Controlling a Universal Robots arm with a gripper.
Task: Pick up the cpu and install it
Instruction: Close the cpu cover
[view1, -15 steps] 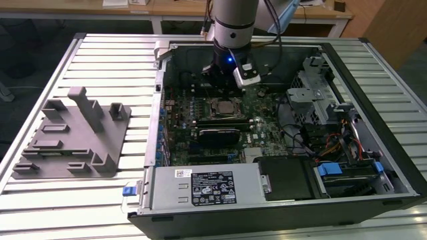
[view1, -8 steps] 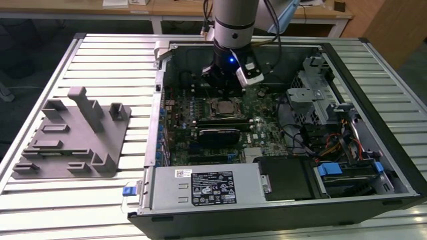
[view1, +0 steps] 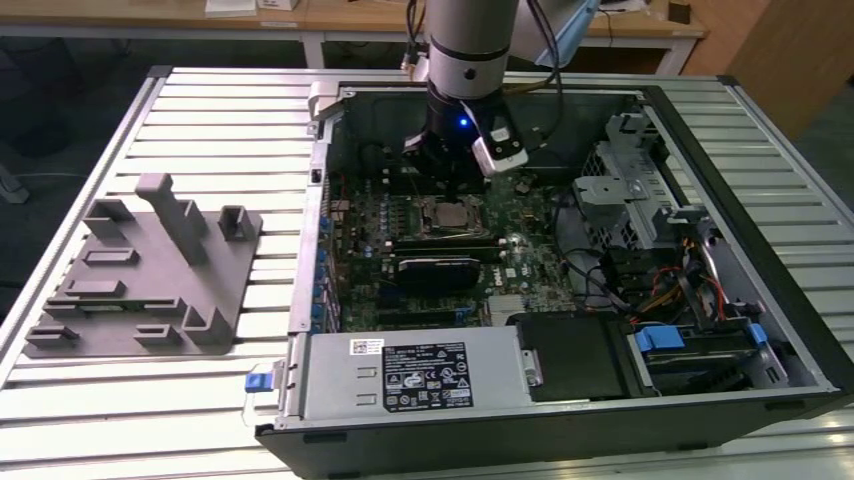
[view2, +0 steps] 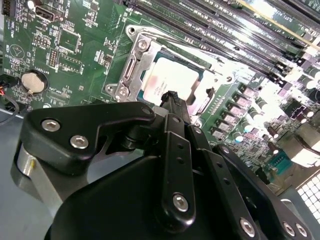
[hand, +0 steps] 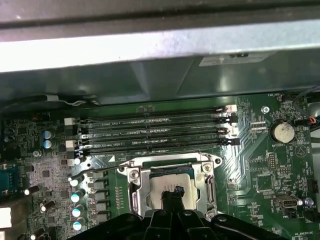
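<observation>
Second wrist view has the cpu (view2: 170, 75) lying flat inside the metal-framed socket (view2: 131, 67) on the green board (view2: 75, 45). The gripper (view2: 171, 96) hangs over one edge of it, fingers pressed together and pinching nothing. The likely risk is that, if the chip sits slightly off its seat, a downward push from the joined tips could tilt it and bend the contacts beneath.

One cpu (view2: 172, 80), four memory slots (hand: 155, 131)

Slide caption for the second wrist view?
The tool, tip directly over the cpu, which lies in the socket frame, with memory slots beyond.
</observation>
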